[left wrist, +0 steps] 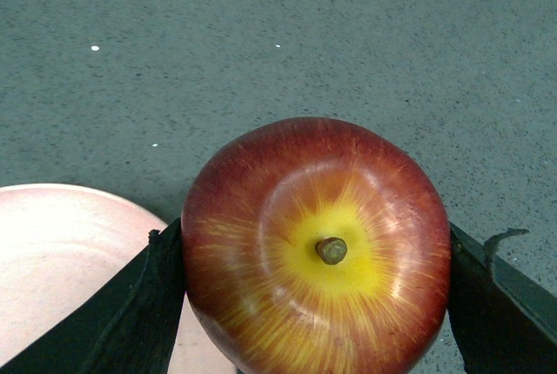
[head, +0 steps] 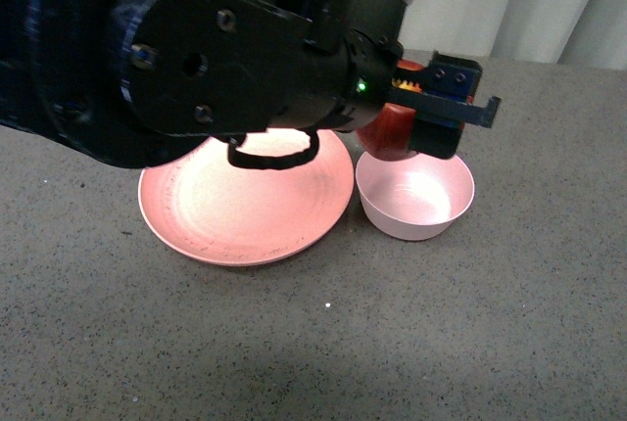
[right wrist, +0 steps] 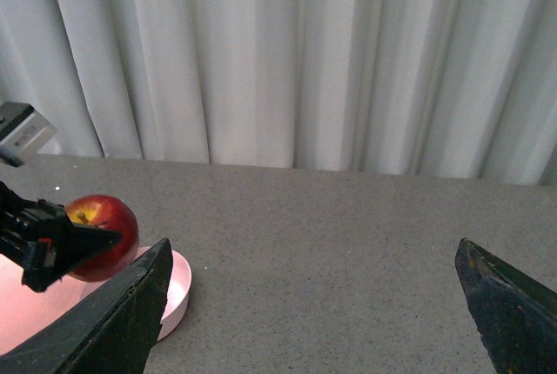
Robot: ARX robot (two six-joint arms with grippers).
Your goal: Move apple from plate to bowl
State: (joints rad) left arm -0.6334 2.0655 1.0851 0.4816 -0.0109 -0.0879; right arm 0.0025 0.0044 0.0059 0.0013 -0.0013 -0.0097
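Note:
The dark-red apple [head: 389, 133] hangs in the air, with my left gripper [head: 407, 127] shut on it, over the gap between the salmon-pink plate [head: 245, 210] and the far-left rim of the small pale pink bowl [head: 416, 223]. In the left wrist view the apple [left wrist: 318, 248] shows stem-up with its yellow patch, a black finger [left wrist: 130, 322] pressed to each side. A pink rim [left wrist: 61, 252] lies beneath; plate or bowl, I cannot tell. The right wrist view shows the apple [right wrist: 104, 235] above the bowl [right wrist: 177, 291], and my right gripper [right wrist: 313, 304] open and empty, well away.
The left arm's dark bulk [head: 176, 49] hides the plate's far edge and much of the table's back left. Grey speckled tabletop [head: 441, 343] surrounds the dishes. White curtains [right wrist: 287, 61] hang behind the table.

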